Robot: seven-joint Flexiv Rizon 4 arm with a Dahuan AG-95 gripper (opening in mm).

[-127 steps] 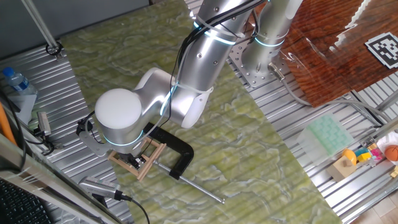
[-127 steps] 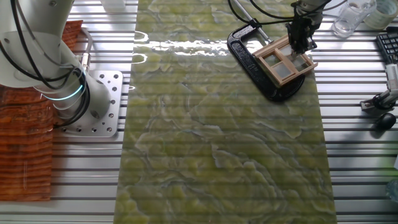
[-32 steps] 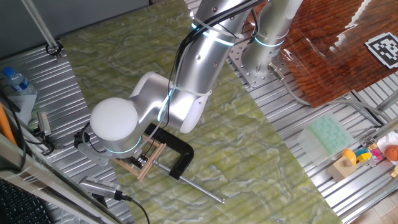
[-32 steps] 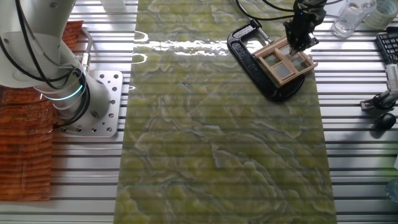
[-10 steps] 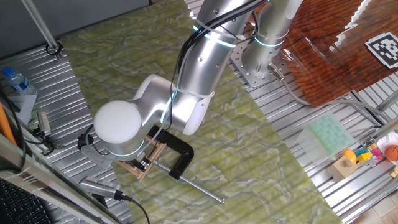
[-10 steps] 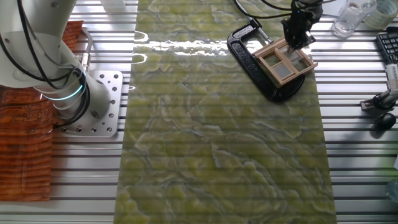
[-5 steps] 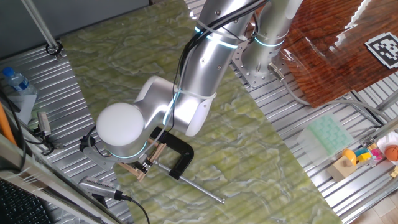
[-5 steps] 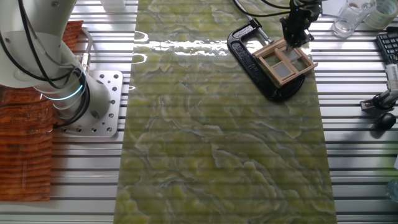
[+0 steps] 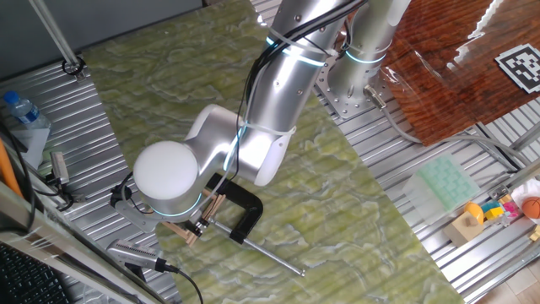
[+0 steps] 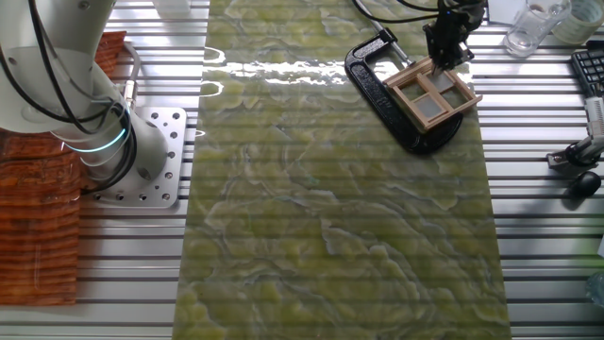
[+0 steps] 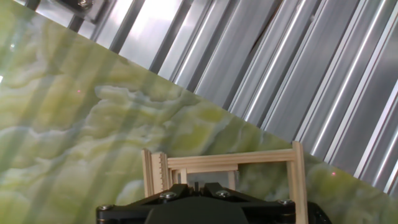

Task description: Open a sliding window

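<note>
At frame's far edge | gripper [image 10: 446, 59] on sliding window [image 10: 434, 93] | opening hidden

A green, marble-patterned mat [image 10: 330, 189] runs down the middle of a table [image 10: 547, 274] of ribbed aluminium slats. In one fixed view a glossy reddish-brown wood board [image 9: 447, 76] lies at the upper right with a black-and-white square marker [image 9: 521, 66] on it. A plastic bottle [image 9: 21, 110] stands at the left edge; a pale green tray [image 9: 443, 187] and small colourful toys [image 9: 498, 211] sit at the right. Light glares off the mat's far end [image 10: 274, 71].
</note>
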